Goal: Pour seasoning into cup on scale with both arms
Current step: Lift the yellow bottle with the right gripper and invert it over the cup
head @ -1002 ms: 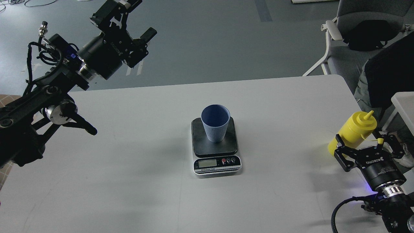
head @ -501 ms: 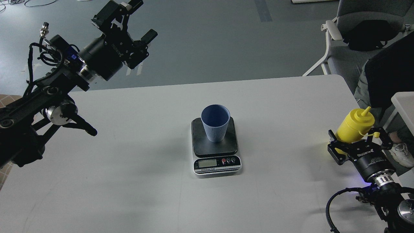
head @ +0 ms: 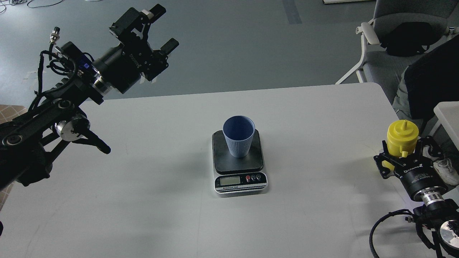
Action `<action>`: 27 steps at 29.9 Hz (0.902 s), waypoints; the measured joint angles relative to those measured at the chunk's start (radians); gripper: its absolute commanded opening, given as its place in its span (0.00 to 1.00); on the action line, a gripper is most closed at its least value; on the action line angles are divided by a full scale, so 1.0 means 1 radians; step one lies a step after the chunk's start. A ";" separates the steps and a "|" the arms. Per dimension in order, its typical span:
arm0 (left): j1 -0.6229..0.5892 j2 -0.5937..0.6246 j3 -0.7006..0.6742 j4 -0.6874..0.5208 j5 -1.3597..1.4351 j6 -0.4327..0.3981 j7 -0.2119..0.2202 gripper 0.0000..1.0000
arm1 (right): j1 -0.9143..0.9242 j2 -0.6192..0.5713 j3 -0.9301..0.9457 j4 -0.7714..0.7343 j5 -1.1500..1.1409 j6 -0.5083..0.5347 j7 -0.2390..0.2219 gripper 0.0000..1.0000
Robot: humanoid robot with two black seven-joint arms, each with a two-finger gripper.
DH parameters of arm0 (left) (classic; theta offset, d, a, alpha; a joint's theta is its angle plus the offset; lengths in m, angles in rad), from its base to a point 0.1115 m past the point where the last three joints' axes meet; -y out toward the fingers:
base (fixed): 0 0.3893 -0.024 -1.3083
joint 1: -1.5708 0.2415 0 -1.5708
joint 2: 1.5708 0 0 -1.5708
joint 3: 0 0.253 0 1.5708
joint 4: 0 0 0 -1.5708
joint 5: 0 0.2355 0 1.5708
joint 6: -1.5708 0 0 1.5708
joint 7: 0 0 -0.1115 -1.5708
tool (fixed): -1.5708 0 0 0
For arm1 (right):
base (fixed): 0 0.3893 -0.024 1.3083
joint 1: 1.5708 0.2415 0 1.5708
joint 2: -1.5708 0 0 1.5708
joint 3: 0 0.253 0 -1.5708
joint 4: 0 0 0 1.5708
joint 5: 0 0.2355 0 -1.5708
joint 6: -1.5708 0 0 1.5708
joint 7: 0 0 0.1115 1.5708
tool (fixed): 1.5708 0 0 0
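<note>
The light blue ribbed cup [head: 238, 138] stands upright on the dark platform of the small scale [head: 219, 161] at the middle of the white table [head: 143, 200]. The yellow seasoning bottle [head: 402, 136] stands upright at the table's right edge, nozzle up. My right gripper [head: 404, 157] is shut around its lower body and hides that part. My left gripper [head: 164, 28] is open and empty, raised high beyond the table's far left edge, well away from the cup.
A grey chair [head: 391, 53] with a black bag stands off the far right corner. A person in dark clothes [head: 428, 82] sits at the right edge, beside a white surface [head: 448, 114]. The scale's display and buttons [head: 240, 180] face me.
The right gripper has turned the bottle from tilted to upright and shifted slightly right. The left arm has moved a little right and down, still open.
</note>
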 measured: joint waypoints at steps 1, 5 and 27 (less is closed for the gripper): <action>0.000 0.000 0.000 0.000 0.000 0.001 0.000 0.98 | 0.000 0.000 0.005 0.003 -0.020 0.000 0.012 0.00; 0.000 0.000 -0.012 0.006 -0.001 0.005 0.000 0.98 | 0.000 0.000 0.016 0.050 -0.058 0.000 0.024 0.00; -0.003 0.003 -0.078 0.002 -0.005 0.028 0.000 0.98 | 0.617 0.000 -0.242 0.177 -1.094 0.000 -0.017 0.00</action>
